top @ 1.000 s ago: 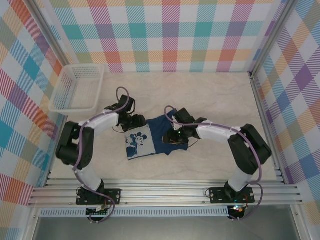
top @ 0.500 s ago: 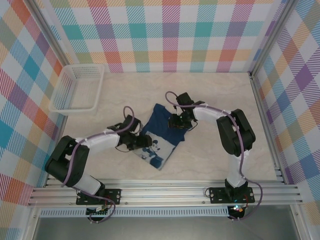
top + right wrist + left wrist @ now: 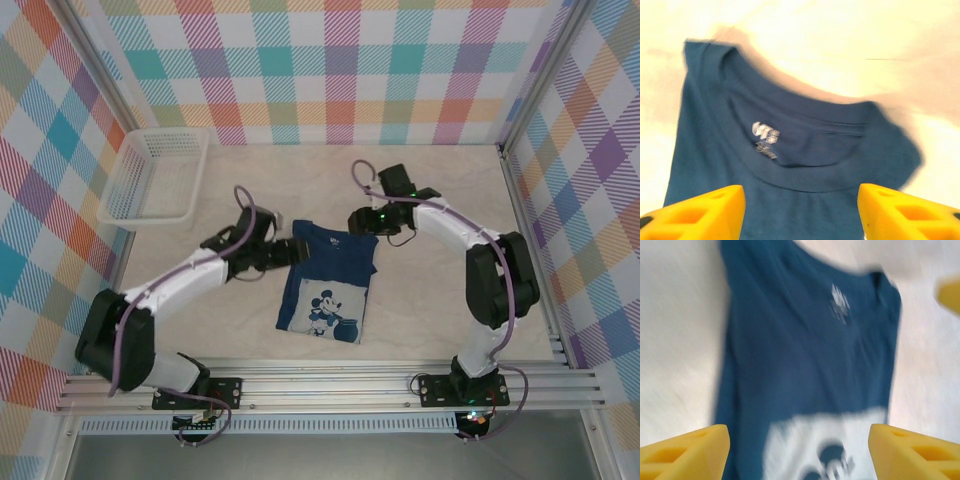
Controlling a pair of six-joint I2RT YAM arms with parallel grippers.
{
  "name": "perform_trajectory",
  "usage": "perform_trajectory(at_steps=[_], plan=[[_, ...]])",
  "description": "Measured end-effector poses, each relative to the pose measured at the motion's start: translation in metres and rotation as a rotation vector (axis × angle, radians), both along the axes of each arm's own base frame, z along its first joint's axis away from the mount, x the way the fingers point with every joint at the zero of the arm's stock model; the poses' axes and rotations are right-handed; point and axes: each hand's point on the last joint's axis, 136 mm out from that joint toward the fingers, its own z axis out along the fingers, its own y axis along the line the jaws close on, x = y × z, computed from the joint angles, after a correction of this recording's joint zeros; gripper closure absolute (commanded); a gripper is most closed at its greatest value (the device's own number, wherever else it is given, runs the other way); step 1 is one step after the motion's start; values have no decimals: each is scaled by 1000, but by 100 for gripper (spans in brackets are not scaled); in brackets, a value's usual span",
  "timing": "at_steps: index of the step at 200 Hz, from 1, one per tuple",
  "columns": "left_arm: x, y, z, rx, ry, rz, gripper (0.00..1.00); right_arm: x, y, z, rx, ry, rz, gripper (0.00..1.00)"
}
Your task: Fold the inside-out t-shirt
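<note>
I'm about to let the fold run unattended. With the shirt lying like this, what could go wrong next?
The t-shirt lies slightly askew, so a fold could come out lopsided. The left gripper and right gripper hang at its collar end with jaws open; a shallow pinch might catch only one layer and bunch the cloth.

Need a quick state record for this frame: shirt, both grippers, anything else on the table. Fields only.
garment: t-shirt, dark blue, sides folded under, lying flat on the table
orientation: collar at the far end, cartoon print at the near end
neck label: showing inside the collar
left gripper: open, at the shirt's far left edge, holding nothing
right gripper: open, at the shirt's far right corner by the collar, holding nothing
other: white mesh basket, far left of the table, apart from the shirt
</note>
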Motion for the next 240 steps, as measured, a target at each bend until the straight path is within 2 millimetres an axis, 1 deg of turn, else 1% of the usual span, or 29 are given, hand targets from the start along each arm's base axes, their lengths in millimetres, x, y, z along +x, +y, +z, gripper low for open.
perform_trajectory(at_steps=[9,21,39,46,57,73,89,101,119,139,157,211,240], plan=[[24,7,-5,22,-6,16,23,7,-14,-4,-1,12,-41,27],[51,6,-13,51,-5,-3,22,12,-24,-14,-7,38,-76,24],[84,0,-31,87,12,-59,21,11,-25,-33,-32,78,-79,20],[92,-2,-39,101,22,-82,21,9,-24,-41,-41,98,-75,19],[100,-6,-51,114,43,-116,21,5,-21,-51,-49,125,-68,17],[103,-10,-66,122,81,-163,21,1,-17,-59,-45,155,-59,17],[101,-15,-77,112,116,-206,21,-3,-10,-66,-41,176,-48,19],[98,-18,-81,102,133,-232,22,-5,-5,-70,-35,185,-38,21],[98,-24,-78,81,139,-261,25,-7,0,-75,-39,193,-32,24],[98,-28,-82,64,143,-288,31,-6,0,-75,-38,194,-41,28],[97,-31,-81,36,149,-301,40,-6,0,-76,-36,197,-49,33],[91,-36,-87,-19,167,-326,59,-11,25,-78,6,193,-22,51],[89,-38,-90,-28,176,-329,69,-10,27,-81,11,195,-30,58]])
